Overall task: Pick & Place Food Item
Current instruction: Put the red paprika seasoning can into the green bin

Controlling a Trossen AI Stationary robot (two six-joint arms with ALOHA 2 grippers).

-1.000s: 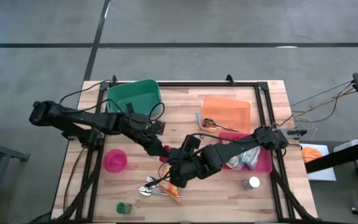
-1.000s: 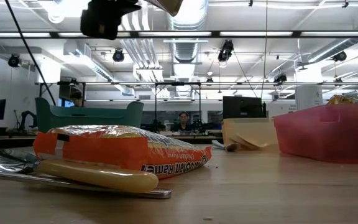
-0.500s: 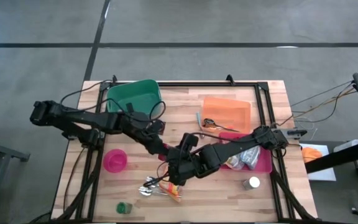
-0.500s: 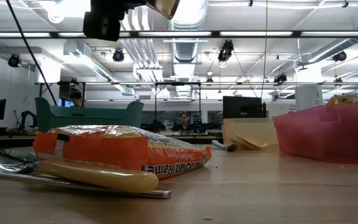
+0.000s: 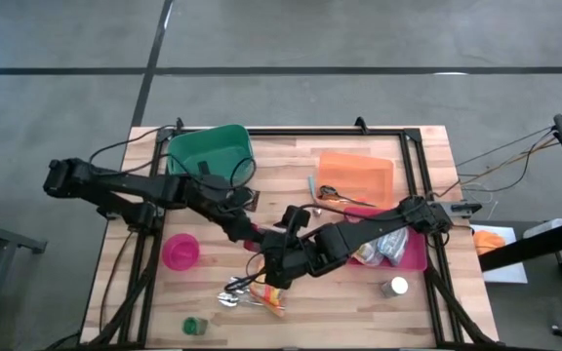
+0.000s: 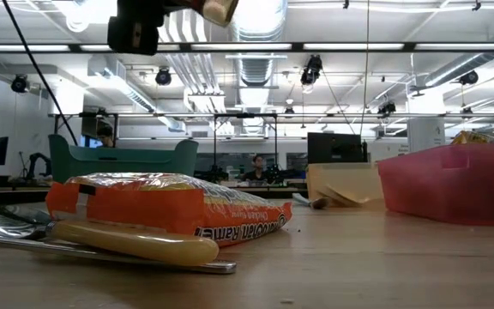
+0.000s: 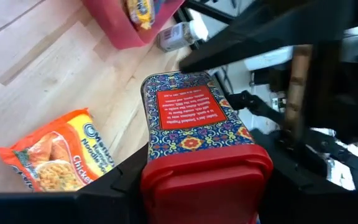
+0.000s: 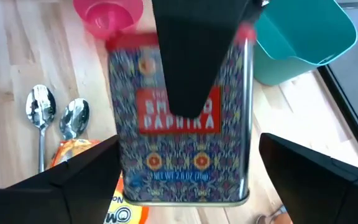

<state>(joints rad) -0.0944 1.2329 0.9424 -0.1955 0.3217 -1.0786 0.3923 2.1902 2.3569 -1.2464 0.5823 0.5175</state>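
A wooden bench [image 5: 291, 161] carries the things, with a wide lit hall behind it in the low view. The paprika tin [image 7: 194, 118] is in the air above the middle of the bench, between the two arms. The left pincer [image 7: 197, 186] is closed on the red-lidded end of the tin. The right pincer [image 8: 185, 180] has its fingers spread wide on both sides of the tin and seems not to press it, so the tin looks to have passed to the left arm. It appears that the picking is done and the placing is left; the pictures do not tell which container is the goal.

Just below the tin lie a noodle packet [image 6: 165, 210] and two spoons [image 8: 58, 118]. A pink cup [image 5: 180, 252] and a green bin [image 5: 210, 151] stand on the left side, an orange tray [image 5: 357, 175] and a pink bin [image 5: 413, 255] on the right. The two arms are very close together, so the right one probably must draw away first.
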